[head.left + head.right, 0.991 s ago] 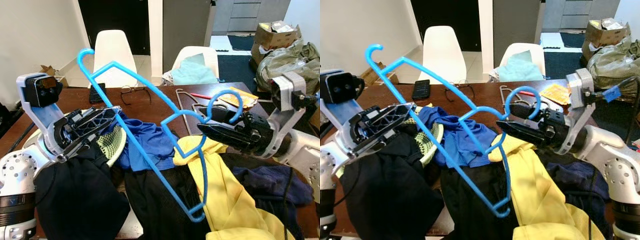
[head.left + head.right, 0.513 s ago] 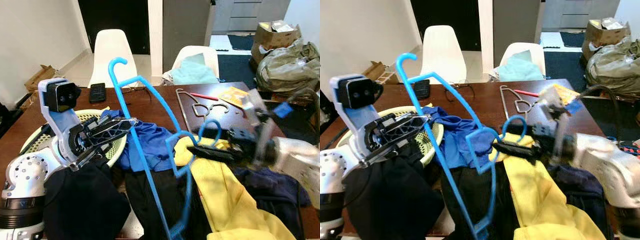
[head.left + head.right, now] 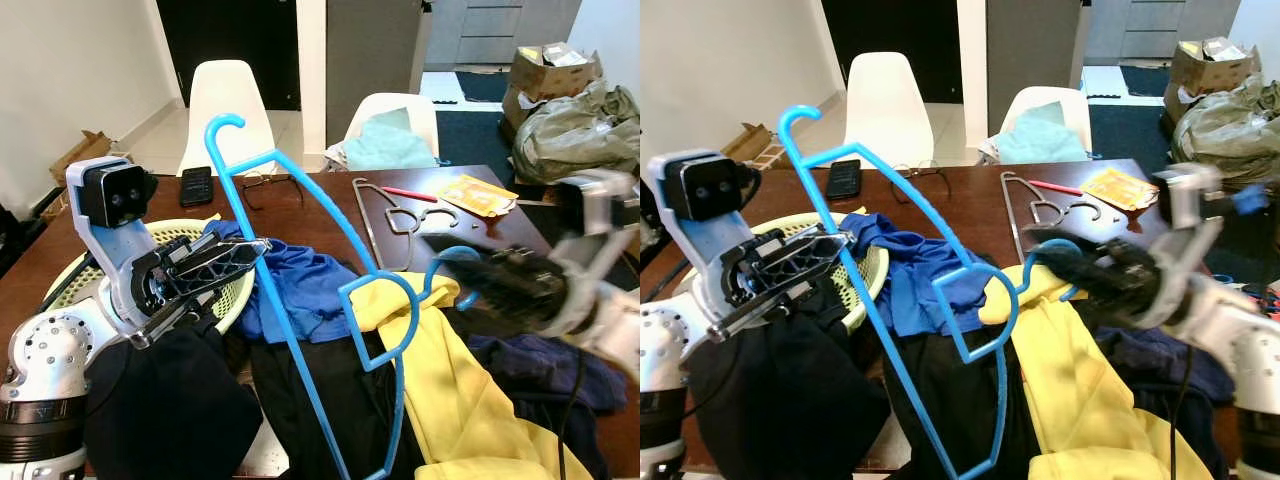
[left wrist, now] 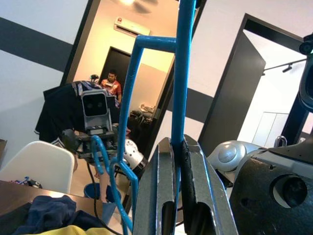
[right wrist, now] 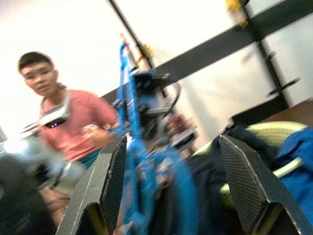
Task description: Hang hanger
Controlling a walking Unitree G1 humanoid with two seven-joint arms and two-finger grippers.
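Observation:
A large blue plastic hanger [image 3: 274, 300] stands nearly upright over the clothes pile, one curled end at the top. My left gripper [image 3: 256, 245] is shut on its long bar. The left wrist view shows the bar [image 4: 183, 73] pinched between the fingers of that gripper [image 4: 178, 142]. The hanger's hook arcs over the tip of my blurred right gripper [image 3: 435, 242]. In the right wrist view the right gripper [image 5: 172, 142] is open, with blue hanger parts [image 5: 129, 107] close to one finger.
Clothes cover the near half of the brown table [image 3: 320, 205]: a yellow garment [image 3: 440, 370], a blue shirt [image 3: 300, 285] and black fabric [image 3: 170, 400]. A pale green basket [image 3: 235, 290] sits at the left. A metal hanger, a phone [image 3: 196, 185] and glasses [image 3: 262, 185] lie farther back. A person [image 5: 73, 122] faces me.
My left gripper has swung the hanger from a slant to nearly upright. My right arm has turned, and the hanger's hook has followed it.

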